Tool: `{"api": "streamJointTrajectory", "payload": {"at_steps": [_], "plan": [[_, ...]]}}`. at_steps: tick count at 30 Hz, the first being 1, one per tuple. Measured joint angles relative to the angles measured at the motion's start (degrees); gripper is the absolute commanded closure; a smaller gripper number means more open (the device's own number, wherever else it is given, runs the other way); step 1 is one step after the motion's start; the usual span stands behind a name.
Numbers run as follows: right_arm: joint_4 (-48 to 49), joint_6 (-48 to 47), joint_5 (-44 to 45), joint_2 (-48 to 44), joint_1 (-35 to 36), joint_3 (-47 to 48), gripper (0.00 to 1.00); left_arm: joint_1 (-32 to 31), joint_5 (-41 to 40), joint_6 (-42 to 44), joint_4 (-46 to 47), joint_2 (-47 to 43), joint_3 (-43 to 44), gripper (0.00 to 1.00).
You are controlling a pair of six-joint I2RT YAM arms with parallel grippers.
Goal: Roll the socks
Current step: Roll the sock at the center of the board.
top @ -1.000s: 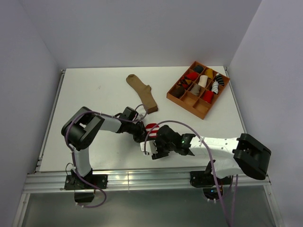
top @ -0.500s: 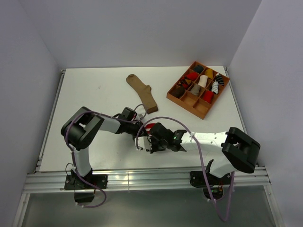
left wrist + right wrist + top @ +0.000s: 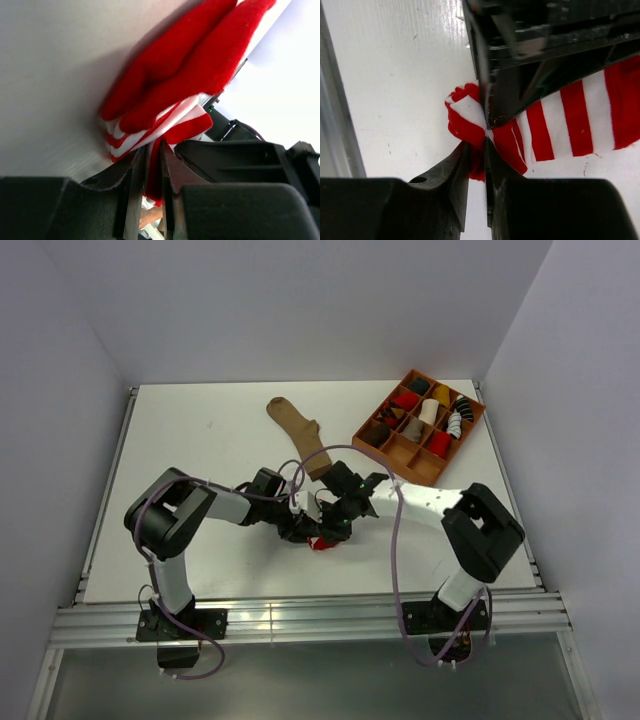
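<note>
Pinching the bunched striped sock (image 3: 545, 125), both arms' jaws press together (tan sock (image 3: 300, 435) lies diagonally, apart).

Bright, even overhead light; the table (image 3: 180, 430) only gets soft shadows right under the left gripper (image 3: 148, 165) and right gripper (image 3: 476, 152). On the wrist cams both are dark and blurry up close, while the striped sock (image 3: 560, 120) at their tips is sharper. Past the left one it's blown-out white.

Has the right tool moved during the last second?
Yes. The right tool has swung away from the front rail toward the tan sock, shut on the striped sock.
</note>
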Motion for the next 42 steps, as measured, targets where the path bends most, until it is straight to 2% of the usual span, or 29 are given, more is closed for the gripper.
{"api": "streamJointTrajectory", "payload": {"at_steps": [4, 10, 17, 34, 42], "plan": [[-7.04, 0.07, -6.19, 6.47, -3.56, 6.73, 0.79, 0.04, -1.18, -0.31, -0.20, -0.39, -0.02, 0.78], [-17.66, -0.72, -13.29, 15.50, -7.34, 16.81, 0.79, -0.35, -3.87, 1.42, -1.40, -1.66, 0.11, 0.73], [-26.03, -1.16, -18.84, 23.23, -9.81, 24.63, 0.79, -1.99, -14.38, 7.28, -4.90, -6.64, 0.59, 0.64], [-38.12, -0.31, -23.91, 33.90, -11.87, 35.26, 0.78, -3.39, -37.88, 13.00, 4.04, -22.56, -13.44, 0.53], [-44.26, -0.26, -24.63, 38.38, -12.13, 40.24, 0.78, -7.32, -46.66, 22.32, 6.32, -30.25, -18.58, 0.57]]}}
